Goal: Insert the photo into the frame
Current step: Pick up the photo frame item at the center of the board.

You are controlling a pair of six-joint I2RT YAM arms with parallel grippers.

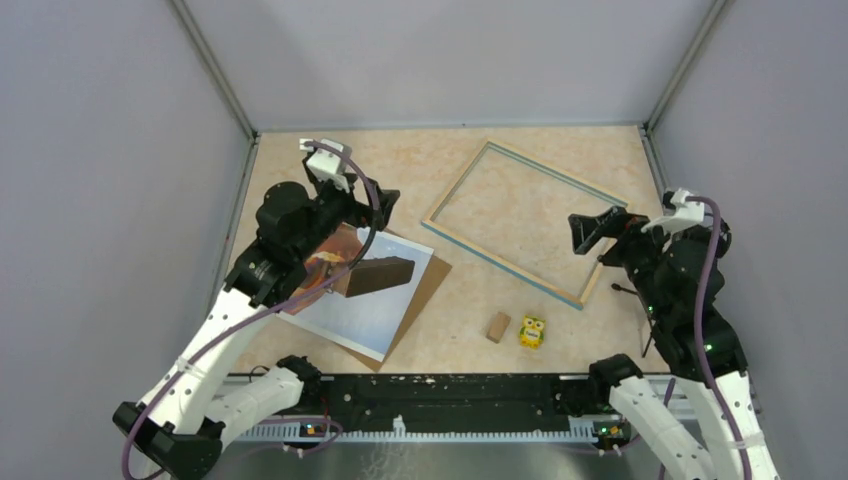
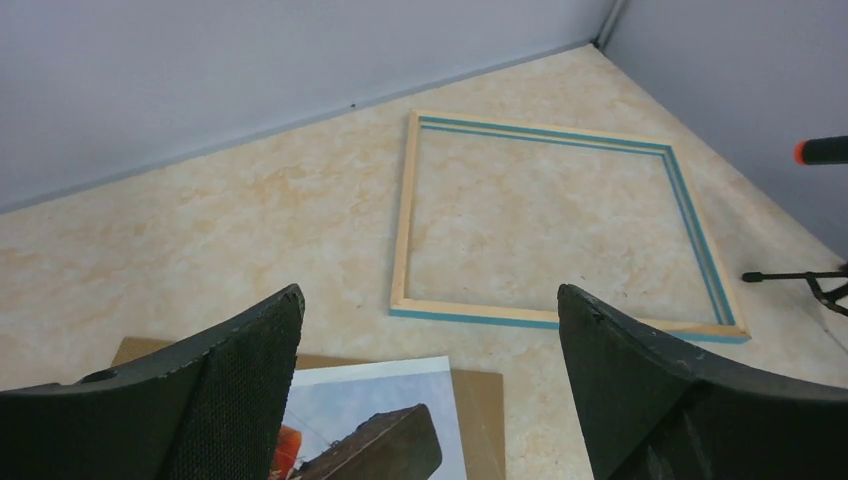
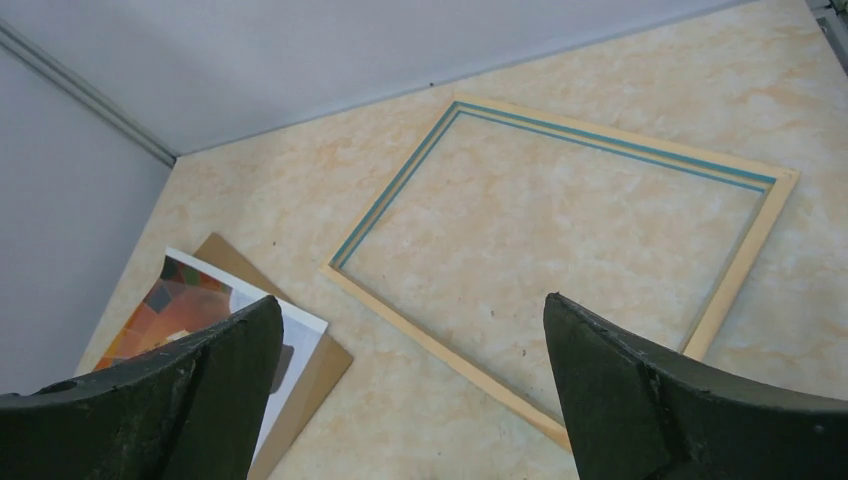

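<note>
Beige table [image 1: 590,150], grey walls [image 1: 430,60]; photo [image 1: 370,310] lies left on brown board [image 1: 432,282], dark block [image 1: 380,275] shape printed on it; frame [image 1: 502,263] lies empty centre-right, ready for it; my left gripper [image 2: 430,300] and right gripper [image 3: 412,302] gape wide, holding nothing

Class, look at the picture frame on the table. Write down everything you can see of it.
The frame is a large, thin rectangle of four light wooden rails with a blue strip along them. It is empty: the marbled beige table shows through its opening. It lies flat on the far right part of the table, turned at an angle to the table's edges. Nothing rests in or on it, and the photo lies apart, to its left.
</note>
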